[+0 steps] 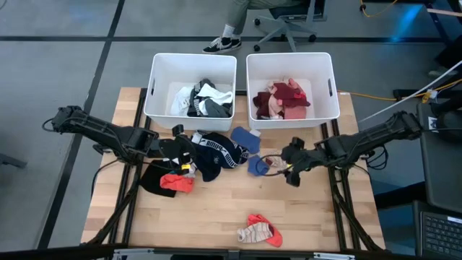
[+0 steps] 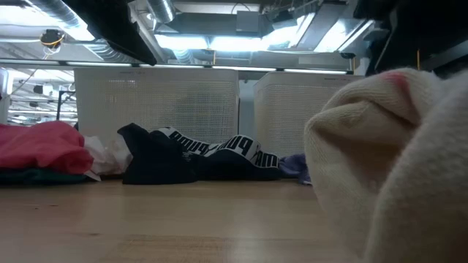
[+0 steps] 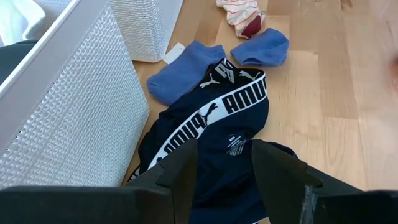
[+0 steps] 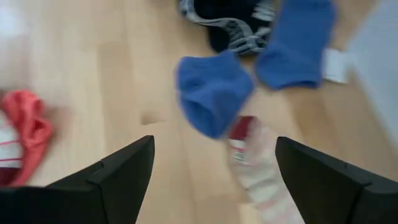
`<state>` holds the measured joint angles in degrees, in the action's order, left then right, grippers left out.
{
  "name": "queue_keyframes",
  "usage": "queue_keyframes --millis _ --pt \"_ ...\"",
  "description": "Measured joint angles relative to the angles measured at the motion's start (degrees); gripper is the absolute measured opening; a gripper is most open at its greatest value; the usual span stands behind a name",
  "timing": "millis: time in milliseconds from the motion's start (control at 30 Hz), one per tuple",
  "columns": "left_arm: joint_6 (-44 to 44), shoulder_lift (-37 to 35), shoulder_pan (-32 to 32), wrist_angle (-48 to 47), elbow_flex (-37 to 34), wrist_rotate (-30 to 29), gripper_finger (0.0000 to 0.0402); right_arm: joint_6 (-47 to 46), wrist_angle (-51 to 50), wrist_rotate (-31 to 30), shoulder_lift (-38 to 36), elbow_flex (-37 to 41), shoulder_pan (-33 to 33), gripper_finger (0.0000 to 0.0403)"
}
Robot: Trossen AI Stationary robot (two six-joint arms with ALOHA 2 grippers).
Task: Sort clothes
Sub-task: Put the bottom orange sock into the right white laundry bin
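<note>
Biggest risk as we see it: the right gripper (image 1: 291,172) sits w/ its fingers spread wide well above a striped pale sock (image 4: 255,167) that touches a blue sock (image 4: 214,101); if it closes a bit off, it could pinch both at once, or drag the blue one along, and a mixed pair ends up in one bin. On the other side, the left gripper (image 1: 175,150) hangs over the navy garment w/ white band (image 3: 214,121), fingers apart w/ nothing between them; that piece is big and floppy, so a shallow pinch prob. lifts only a fold and trails the rest across the worktop (image 1: 216,213), maybe snagging the second blue piece (image 3: 186,70) that lies against it. Poses: both arms reach inward from the worktop's sides, held well above the worktop and stretched toward the middle pile, the left one near the front of the left bin (image 1: 191,87), the right one in front of the right bin (image 1: 292,83). Clothes: left bin holds white, grey and black items, right bin holds pink, red and maroon ones. A red piece (image 1: 177,182) on black fabric lies near the left gripper, and a red and pale sock (image 1: 260,231) lies alone at the near edge, well apart from both arms. Plenty left to sort.
</note>
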<state>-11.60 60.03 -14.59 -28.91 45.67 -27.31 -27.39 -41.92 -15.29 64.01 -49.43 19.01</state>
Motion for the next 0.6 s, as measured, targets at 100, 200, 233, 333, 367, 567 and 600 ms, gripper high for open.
queue_keyframes --millis 100,200,233,333,367,567,600 --pt "-0.02 0.00 0.00 0.02 0.00 0.00 0.0145 0.17 6.78 2.63 0.02 4.03 0.15 0.0335" --pt "0.00 0.00 0.00 0.02 0.00 0.00 0.0145 0.17 10.96 2.91 0.12 7.05 0.15 0.0335" --pt "-0.02 0.00 0.00 0.00 0.00 -0.01 0.0145 0.17 12.48 2.95 0.45 7.69 0.15 0.0335" --pt "0.00 0.01 0.00 0.01 0.00 -0.01 0.0145 0.78 19.21 4.32 2.14 8.95 0.14 0.0335" --pt "-0.01 0.01 0.00 0.07 0.00 -0.01 0.0145 1.47 21.79 5.14 3.02 9.04 0.13 0.0335" --pt "-0.01 0.02 0.00 0.79 -0.09 -0.02 0.0145 6.04 25.30 4.70 9.74 9.12 0.13 0.0335" --pt "-0.01 0.02 0.00 1.19 -0.23 -0.01 0.0145 6.73 24.17 3.22 10.67 9.12 0.13 0.0335"
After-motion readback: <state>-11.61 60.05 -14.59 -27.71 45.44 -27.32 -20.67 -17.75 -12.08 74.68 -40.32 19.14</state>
